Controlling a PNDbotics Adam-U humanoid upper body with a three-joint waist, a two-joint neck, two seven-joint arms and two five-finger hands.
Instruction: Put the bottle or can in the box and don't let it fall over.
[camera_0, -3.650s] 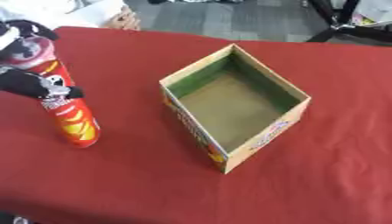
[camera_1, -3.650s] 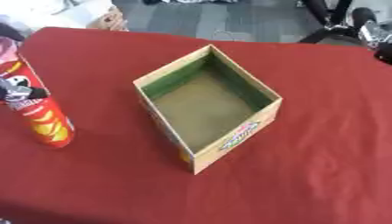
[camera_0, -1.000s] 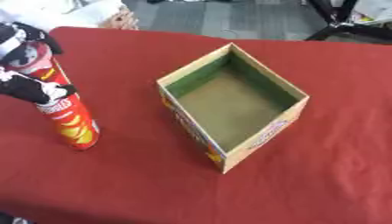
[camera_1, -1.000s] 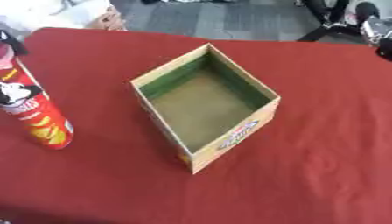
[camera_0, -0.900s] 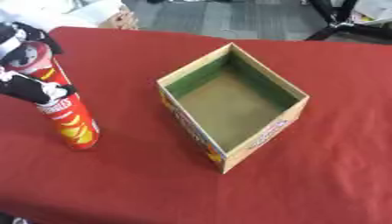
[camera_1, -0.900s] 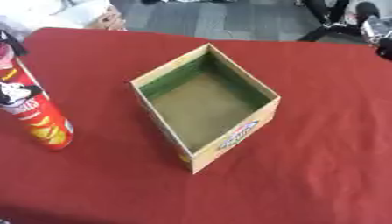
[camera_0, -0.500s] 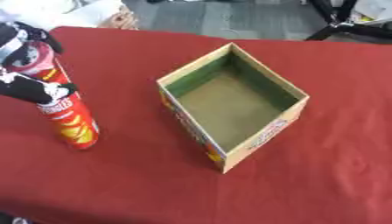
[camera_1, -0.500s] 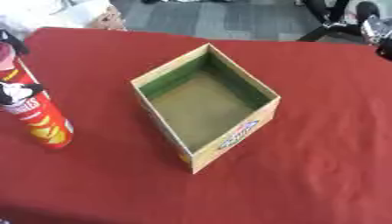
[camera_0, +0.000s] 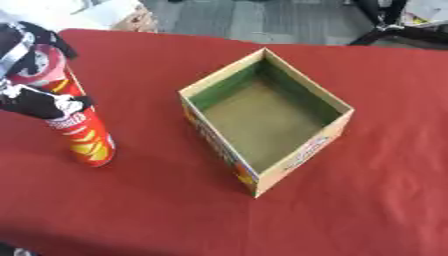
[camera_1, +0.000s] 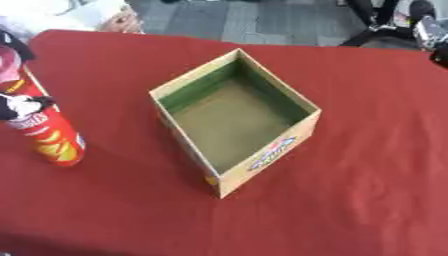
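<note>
We see the left hand (camera_0: 31, 97) at the left edge of the left eye view, its black fingers (camera_0: 54, 104) curled round the upper half of a tall red can (camera_0: 77, 127). The can stands upright with its base on the worktop (camera_0: 131, 210), which is covered in red cloth. The can's top, with its pale lid, rises above the fingers; its lower half, with yellow markings, shows below the hand.

To the right of the hand, apart from the can, an open cardboard box (camera_0: 267, 119) sits on the worktop with one corner turned toward us. Its inner walls are green, its floor is plain brown, and nothing lies in it. Printed colours show on the outer walls nearest us. The can is outside the box, level with the box's left wall.

In the right eye view, a dark shape at the upper right edge is part of the right hand.
</note>
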